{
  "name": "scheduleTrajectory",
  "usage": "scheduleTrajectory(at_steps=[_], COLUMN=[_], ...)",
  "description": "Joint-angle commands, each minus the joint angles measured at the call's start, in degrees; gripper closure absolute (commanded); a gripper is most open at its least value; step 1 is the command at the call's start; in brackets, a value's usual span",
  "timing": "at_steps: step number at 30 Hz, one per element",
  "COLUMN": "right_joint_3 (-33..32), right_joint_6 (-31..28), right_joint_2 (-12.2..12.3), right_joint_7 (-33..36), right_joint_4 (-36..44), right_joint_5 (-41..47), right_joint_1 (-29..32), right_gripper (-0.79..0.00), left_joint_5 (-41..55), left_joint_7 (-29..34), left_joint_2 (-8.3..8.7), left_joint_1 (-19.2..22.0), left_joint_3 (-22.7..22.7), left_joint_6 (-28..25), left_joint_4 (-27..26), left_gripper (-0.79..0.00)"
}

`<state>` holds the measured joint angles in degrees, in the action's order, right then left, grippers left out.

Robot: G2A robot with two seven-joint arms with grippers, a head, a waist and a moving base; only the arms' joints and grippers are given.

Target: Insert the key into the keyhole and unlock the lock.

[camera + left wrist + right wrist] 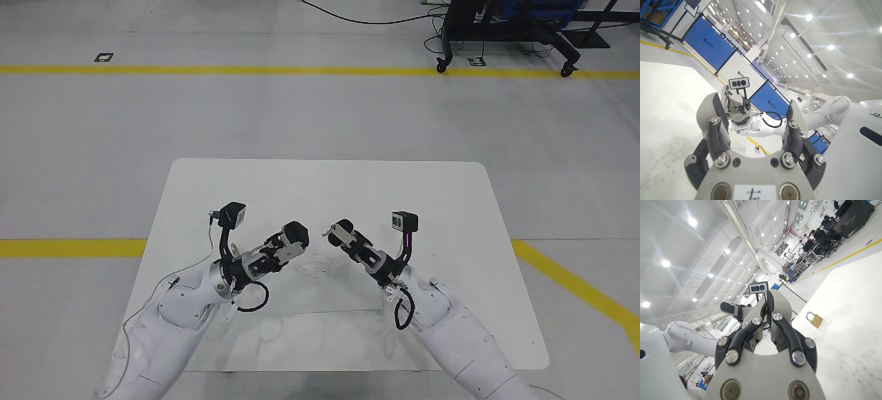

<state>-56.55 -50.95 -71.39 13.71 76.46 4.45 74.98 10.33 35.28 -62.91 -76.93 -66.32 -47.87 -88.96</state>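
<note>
Over the white surface (330, 190) my two arms are held high near its middle, tips turned toward each other, close but apart. My left end effector (754, 101) is spread wide with nothing between its pads. My right end effector (769, 300) has its pads pressed together; whether something thin is pinched there I cannot tell. The brass padlock (814, 320) with its silver shackle stands upright on the surface, near my right end effector's tips and not touching them.

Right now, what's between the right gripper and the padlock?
Only bare table. In the right wrist view, the stretch from the right gripper to the padlock holds no other object.
</note>
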Motion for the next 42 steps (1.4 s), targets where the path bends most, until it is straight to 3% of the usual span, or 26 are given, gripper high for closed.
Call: scheduleTrajectory(at_steps=[1,10,19,27,37,39,40,42], right_joint_3=[-0.2,-0.2,0.0,-0.1,0.2,0.2,0.2,0.1], right_joint_6=[-0.2,0.5,1.4,1.7,2.1,2.2,2.2,2.3], right_joint_2=[0.1,0.0,-0.3,-0.5,-0.8,-0.9,-0.9,-1.0], right_joint_7=[0.8,2.3,1.9,1.4,1.8,1.8,1.8,1.7], right_joint_4=[0.4,1.8,1.9,1.6,1.3,1.2,1.2,1.1], right_joint_5=[0.3,-0.6,-1.9,-2.4,-2.5,-2.5,-2.6,-2.6], right_joint_1=[0.2,0.8,0.9,0.9,0.7,0.7,0.7,0.6], right_gripper=[0.000,0.000,0.000,0.000,0.000,0.000,0.000,0.000], left_joint_5=[-0.5,-5.5,-8.4,-10.5,-11.8,-12.0,-12.2,-12.6], left_joint_7=[-0.2,-1.1,-1.8,-2.7,-3.2,-3.5,-3.7,-3.9], left_joint_2=[0.00,-0.30,-0.49,-0.59,-0.67,-0.69,-0.70,-0.72], left_joint_1=[0.3,1.3,1.8,2.0,2.4,2.4,2.4,2.4], left_joint_3=[-0.1,1.3,2.2,2.5,2.9,2.9,2.9,2.9], left_joint_6=[0.7,4.9,5.6,6.0,6.2,6.2,6.3,6.5], left_joint_4=[0.4,0.6,0.6,0.8,1.1,1.1,1.2,1.2], left_gripper=[-0.480,-0.391,-0.326,-0.172,-0.154,-0.083,-0.006,0.000])
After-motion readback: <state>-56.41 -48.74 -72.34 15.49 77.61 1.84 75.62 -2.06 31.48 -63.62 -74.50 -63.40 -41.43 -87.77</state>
